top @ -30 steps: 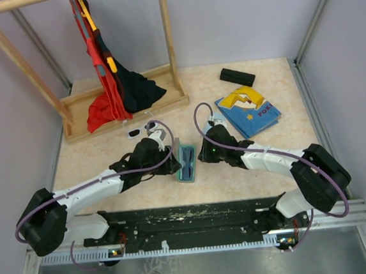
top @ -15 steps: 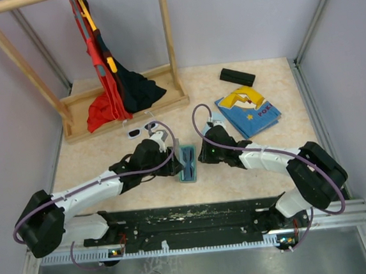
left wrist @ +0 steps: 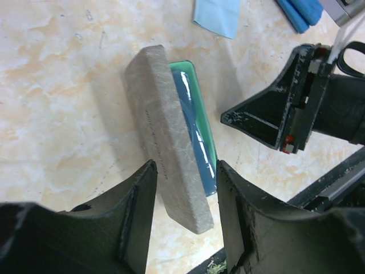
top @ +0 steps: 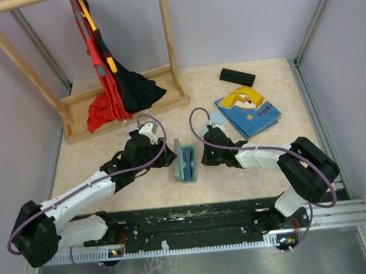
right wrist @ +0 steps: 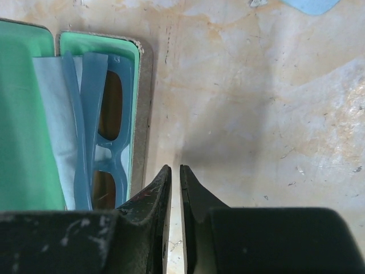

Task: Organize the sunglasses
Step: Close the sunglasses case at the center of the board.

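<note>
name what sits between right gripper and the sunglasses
The case's grey-rimmed wall and a sliver of table separate the right gripper from the sunglasses, per the right wrist view.

arms [top: 85,188] white, black joints | cables [top: 192,122] purple | left hand [left wrist: 186,171], right hand [right wrist: 175,170] black, scuffed

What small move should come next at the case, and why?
Probably the open left gripper should tip the grey lid down onto the case. The blue sunglasses already lie inside, the lid stands half raised just ahead of it, and the right gripper sits nearly shut beside the case.
</note>
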`<action>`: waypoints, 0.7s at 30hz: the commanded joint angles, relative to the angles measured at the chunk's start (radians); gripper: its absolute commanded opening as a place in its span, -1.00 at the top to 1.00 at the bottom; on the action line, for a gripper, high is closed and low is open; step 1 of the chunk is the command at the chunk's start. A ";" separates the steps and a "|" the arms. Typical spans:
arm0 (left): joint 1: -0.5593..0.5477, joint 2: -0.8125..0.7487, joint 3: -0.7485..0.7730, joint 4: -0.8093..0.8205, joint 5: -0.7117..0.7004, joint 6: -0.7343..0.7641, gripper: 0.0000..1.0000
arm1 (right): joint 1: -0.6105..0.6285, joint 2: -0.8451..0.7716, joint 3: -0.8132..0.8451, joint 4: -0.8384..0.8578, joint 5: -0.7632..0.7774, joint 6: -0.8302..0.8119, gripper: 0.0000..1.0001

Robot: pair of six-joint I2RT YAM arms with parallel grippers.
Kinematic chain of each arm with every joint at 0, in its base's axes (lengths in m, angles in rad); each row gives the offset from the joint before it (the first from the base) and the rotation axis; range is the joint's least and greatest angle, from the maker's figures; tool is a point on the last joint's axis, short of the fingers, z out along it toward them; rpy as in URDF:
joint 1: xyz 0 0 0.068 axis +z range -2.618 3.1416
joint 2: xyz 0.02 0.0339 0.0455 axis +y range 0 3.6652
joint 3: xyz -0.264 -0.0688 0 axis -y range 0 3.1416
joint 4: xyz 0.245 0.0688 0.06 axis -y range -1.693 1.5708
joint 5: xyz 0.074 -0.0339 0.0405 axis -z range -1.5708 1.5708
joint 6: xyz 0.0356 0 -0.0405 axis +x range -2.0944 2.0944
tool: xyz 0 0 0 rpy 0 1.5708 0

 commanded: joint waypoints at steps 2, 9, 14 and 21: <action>0.043 0.025 -0.004 0.064 0.063 0.031 0.01 | 0.002 0.021 0.015 0.072 -0.058 -0.010 0.80; 0.043 0.056 -0.029 0.108 0.125 0.036 0.12 | 0.002 0.049 0.011 0.105 -0.097 0.003 0.83; 0.044 0.068 -0.030 0.103 0.116 0.039 0.20 | 0.002 0.061 0.014 0.115 -0.111 0.006 0.86; 0.045 0.090 -0.034 0.111 0.098 0.037 0.26 | 0.002 0.073 0.019 0.120 -0.119 0.005 0.89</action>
